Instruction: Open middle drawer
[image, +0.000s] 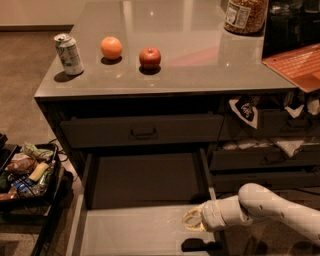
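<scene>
The middle drawer (135, 232) is pulled far out below the counter, and its pale grey inside floor shows. Its front and handle are cut off at the bottom edge of the view. Above it the top drawer (142, 131), with a small dark handle, is closed. My gripper (192, 220), on the white arm coming from the right, hangs low over the right side of the open drawer's floor, near its right wall. A dark patch lies on the floor just under it.
On the counter (200, 75) stand a soda can (68, 53), an orange (111, 47), an apple (150, 57), a jar (245, 15) and a laptop with an orange-red keyboard (297, 65). The right drawer stack (265, 160) is partly open with packets. A black bin of snacks (27, 172) sits on the floor at left.
</scene>
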